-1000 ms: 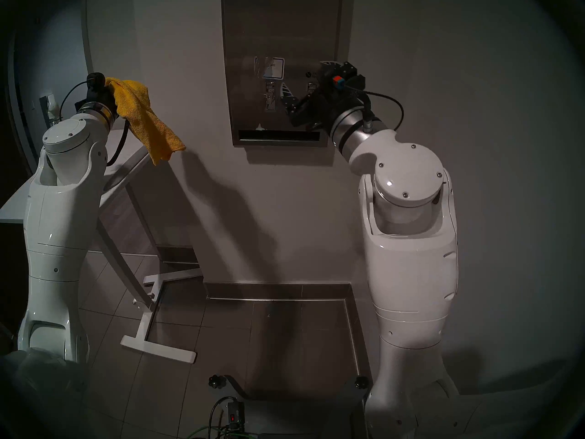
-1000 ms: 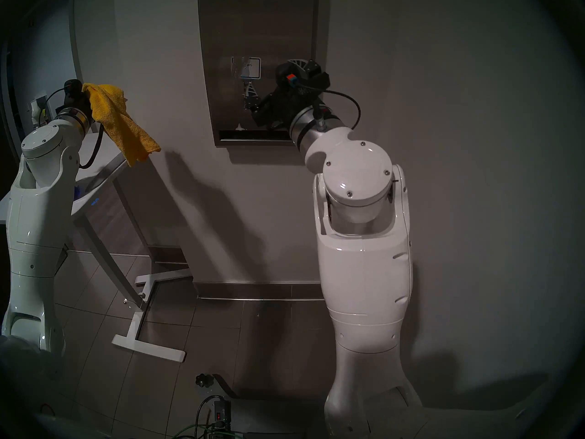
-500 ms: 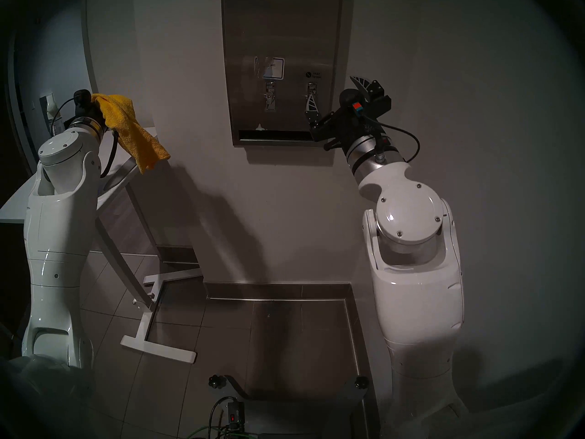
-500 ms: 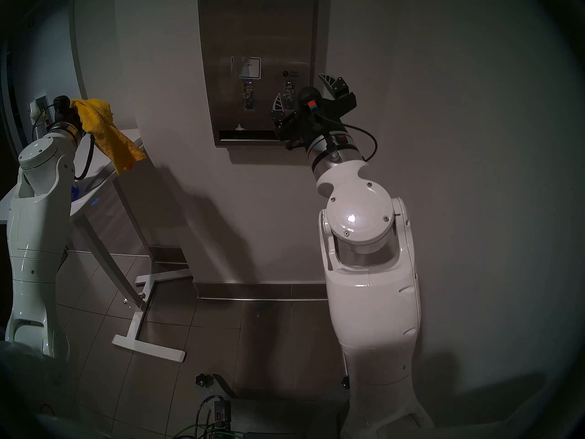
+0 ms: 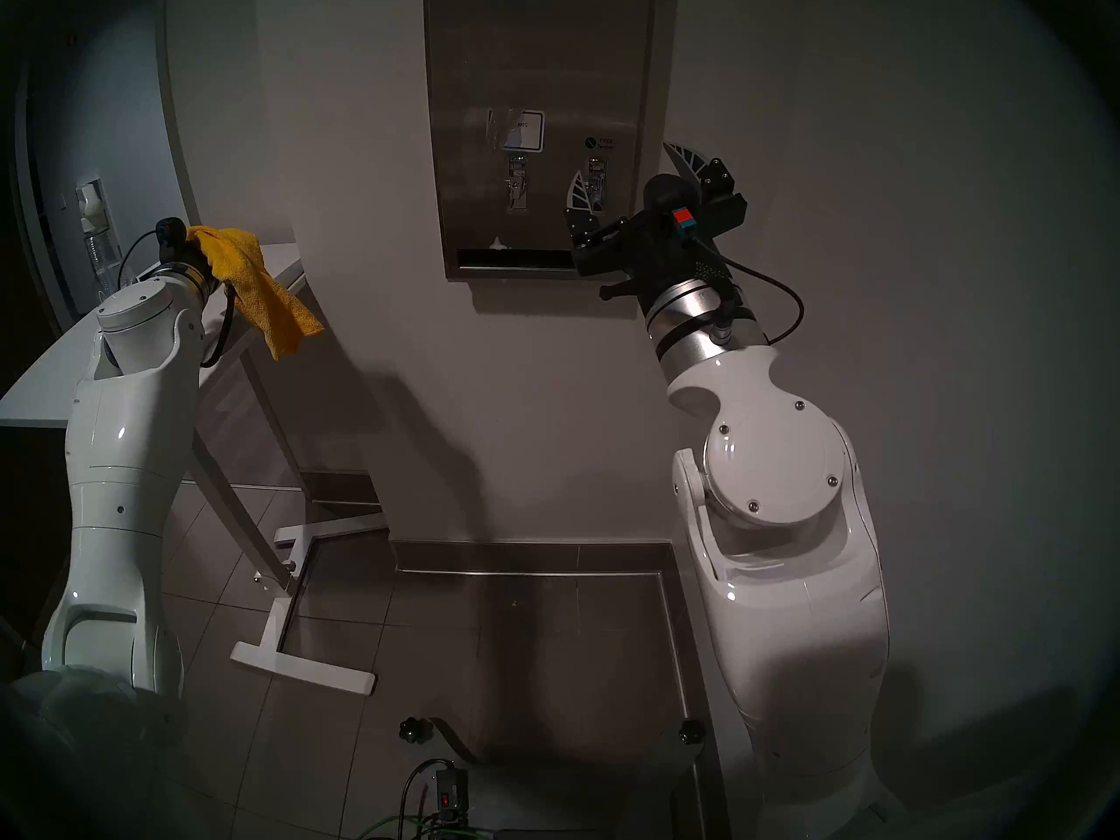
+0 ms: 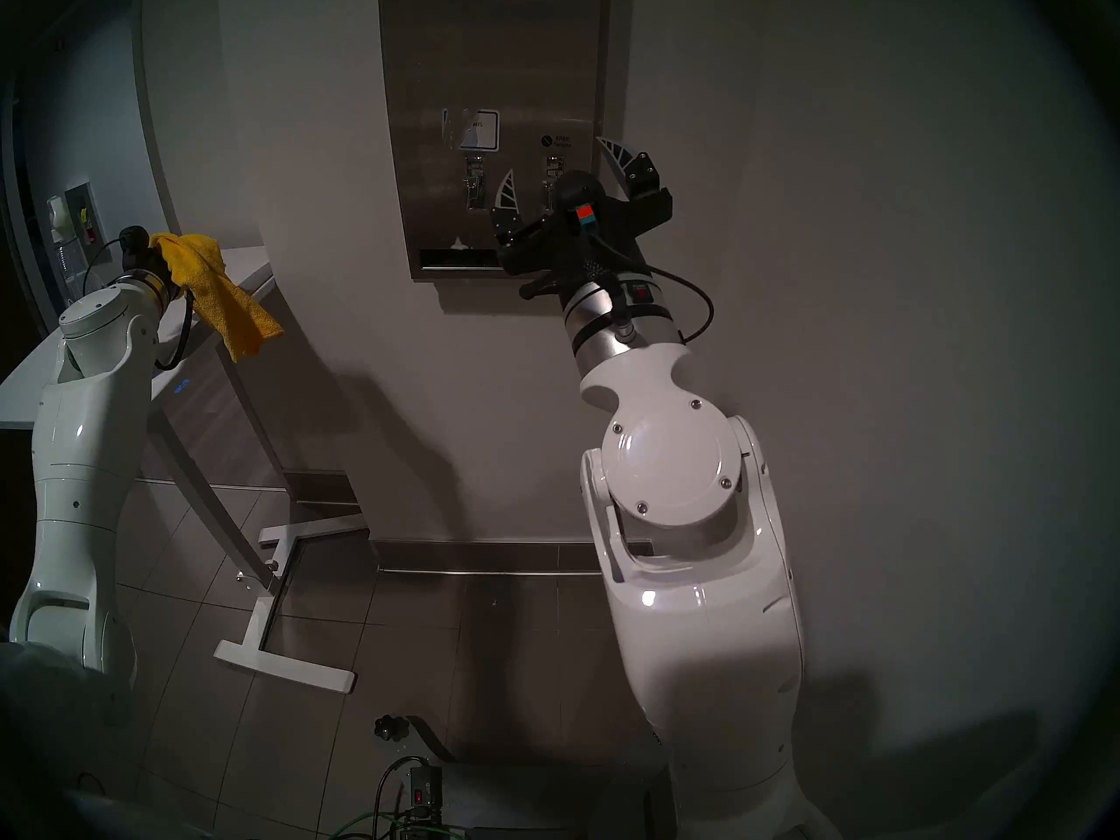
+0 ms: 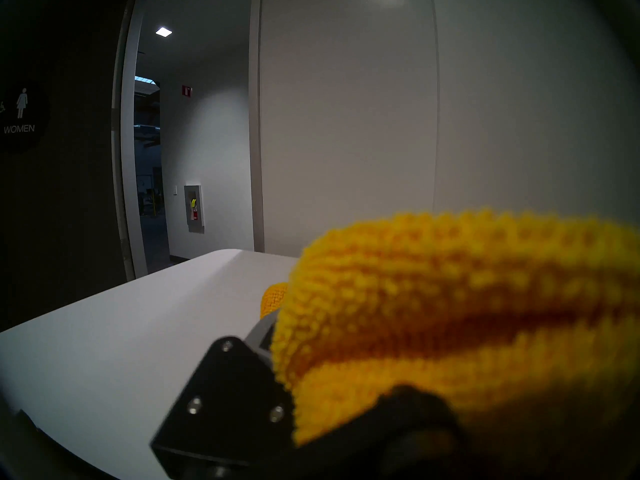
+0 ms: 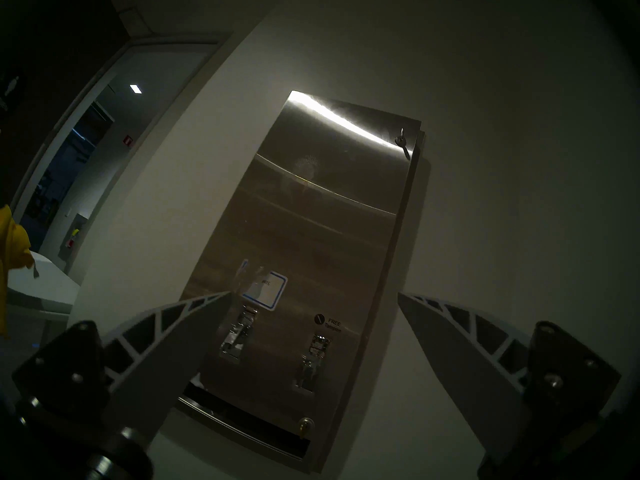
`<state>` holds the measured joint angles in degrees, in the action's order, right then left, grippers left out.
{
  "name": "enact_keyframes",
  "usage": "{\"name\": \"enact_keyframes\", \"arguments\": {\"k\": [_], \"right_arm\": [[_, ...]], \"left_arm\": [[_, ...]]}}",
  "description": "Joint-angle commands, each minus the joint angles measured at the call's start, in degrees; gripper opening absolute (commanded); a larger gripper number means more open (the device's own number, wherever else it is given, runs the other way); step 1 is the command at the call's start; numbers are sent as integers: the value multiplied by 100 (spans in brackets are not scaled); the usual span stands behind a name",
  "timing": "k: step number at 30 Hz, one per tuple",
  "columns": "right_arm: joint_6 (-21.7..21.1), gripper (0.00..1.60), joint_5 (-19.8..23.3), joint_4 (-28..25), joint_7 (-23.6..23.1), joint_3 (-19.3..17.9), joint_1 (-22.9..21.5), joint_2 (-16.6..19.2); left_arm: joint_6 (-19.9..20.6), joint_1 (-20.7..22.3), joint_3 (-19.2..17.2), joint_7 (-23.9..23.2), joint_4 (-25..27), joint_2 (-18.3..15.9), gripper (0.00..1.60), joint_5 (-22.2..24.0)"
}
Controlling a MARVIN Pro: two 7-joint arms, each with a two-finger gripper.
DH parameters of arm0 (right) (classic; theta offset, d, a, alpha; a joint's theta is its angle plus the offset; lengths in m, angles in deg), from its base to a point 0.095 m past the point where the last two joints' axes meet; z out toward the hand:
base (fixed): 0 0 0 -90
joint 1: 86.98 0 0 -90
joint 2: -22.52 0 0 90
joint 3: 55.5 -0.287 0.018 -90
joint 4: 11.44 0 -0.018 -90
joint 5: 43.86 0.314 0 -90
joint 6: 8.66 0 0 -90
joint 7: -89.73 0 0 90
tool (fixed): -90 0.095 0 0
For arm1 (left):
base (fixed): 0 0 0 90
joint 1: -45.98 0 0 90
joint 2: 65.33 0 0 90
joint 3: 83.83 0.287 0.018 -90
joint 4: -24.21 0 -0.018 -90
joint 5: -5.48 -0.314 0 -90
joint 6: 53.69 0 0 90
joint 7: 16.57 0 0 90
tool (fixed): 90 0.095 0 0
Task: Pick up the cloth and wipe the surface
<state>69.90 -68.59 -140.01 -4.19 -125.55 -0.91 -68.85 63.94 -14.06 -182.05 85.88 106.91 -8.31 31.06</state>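
Observation:
The mustard-yellow cloth (image 5: 266,299) hangs from my left gripper (image 7: 277,316), which is shut on it; the cloth (image 7: 450,313) drapes over the fingers and hides them. That gripper is held over the right end of the white table (image 5: 36,390), well left of the surface. The surface is the steel dispenser front (image 5: 539,63) on the wall, with a white-blue label, two knobs and a dark slot at the bottom. My right gripper (image 5: 625,158) stands open and empty at the dispenser's lower right edge, facing it (image 8: 311,209).
The table's white foot (image 5: 303,669) lies on the tiled floor at lower left. A clear bottle (image 5: 100,257) stands at the table's far end beside an open doorway (image 7: 149,157). Plain wall flanks the dispenser. Cables (image 5: 424,814) sit at the bottom.
My left arm has dropped lower with the cloth, down toward the table. My right arm has pulled back from in front of the dispenser, down and to the right, still open.

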Motion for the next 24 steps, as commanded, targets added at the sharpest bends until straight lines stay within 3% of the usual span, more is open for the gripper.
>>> {"name": "enact_keyframes", "arguments": {"k": [1,12,24], "right_arm": [[107,160,59,-367,90,166,67,83],[106,160,167,-444,67,295,243,198],[108,160,280,-483,72,428,268,273]], "left_arm": [[-201,720,144,-40,-127,-233,0,-78],[-67,917,128,16,-351,-467,0,-81],[199,1424,302,75,-611,-465,0,-55]]}}
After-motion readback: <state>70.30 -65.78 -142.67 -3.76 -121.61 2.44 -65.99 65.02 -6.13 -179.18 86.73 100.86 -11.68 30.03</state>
